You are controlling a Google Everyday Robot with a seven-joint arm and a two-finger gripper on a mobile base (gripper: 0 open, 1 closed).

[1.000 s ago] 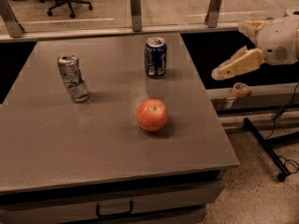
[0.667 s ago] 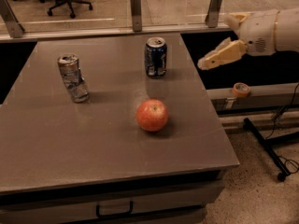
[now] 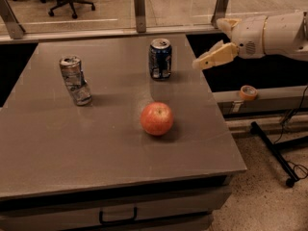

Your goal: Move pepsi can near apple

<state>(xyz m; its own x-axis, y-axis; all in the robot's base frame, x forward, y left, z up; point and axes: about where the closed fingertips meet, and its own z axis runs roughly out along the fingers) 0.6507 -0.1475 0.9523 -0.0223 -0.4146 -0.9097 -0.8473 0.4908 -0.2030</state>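
The pepsi can (image 3: 160,58), dark blue with a silver top, stands upright at the back middle of the grey table (image 3: 57,143). The red-orange apple (image 3: 157,118) sits on the table in front of the can, about a can's height nearer to me. My gripper (image 3: 208,43) hovers at the table's right edge, to the right of the can and at about its height. Its cream fingers (image 3: 215,57) point left toward the can, spread apart and holding nothing.
A crushed silver can (image 3: 75,80) stands at the left of the table. A glass barrier with metal posts (image 3: 139,4) runs behind the table. A tape roll (image 3: 248,92) lies on a ledge at the right. A black stand base (image 3: 274,153) is on the floor at the right.
My gripper has moved left, from off the table's right side to its right edge, closer to the pepsi can. The cans and the apple have not moved.
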